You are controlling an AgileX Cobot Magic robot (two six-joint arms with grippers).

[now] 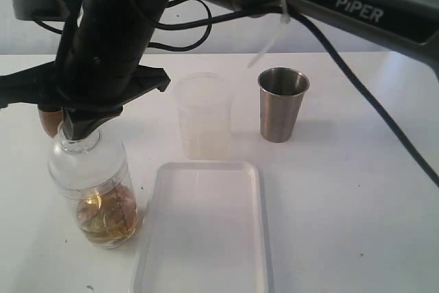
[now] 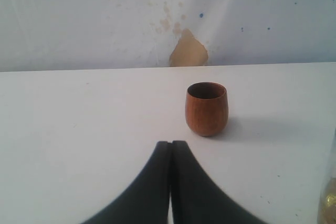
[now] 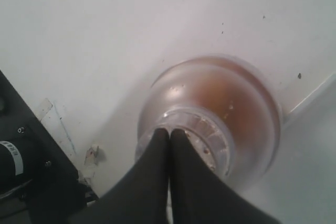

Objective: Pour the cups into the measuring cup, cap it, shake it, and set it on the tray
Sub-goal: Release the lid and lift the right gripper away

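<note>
1. Black fingers of my right tool are clenched tip to tip with nothing between them, right over the neck of the measuring cup. I cannot tell whether they touch its rim.
2. My left tool is clenched and empty too, well above the counter. It points at the wooden cup, which stands upright and apart from it.
3. Capping looks like the step in hand, with the clear domed cap already on the cup. I would stay centred on the neck, press straight down rather than sideways, and steady the body with my left tool.
4. The measuring cup is clear, its domed cap narrowing to a ribbed neck, with golden-brown contents settled at the bottom. It stands upright toward the counter's left edge, just beside the left rim of the tray.
5. Beyond the tray's far rim stand the frosted beaker and the steel tumbler, both upright.
</note>
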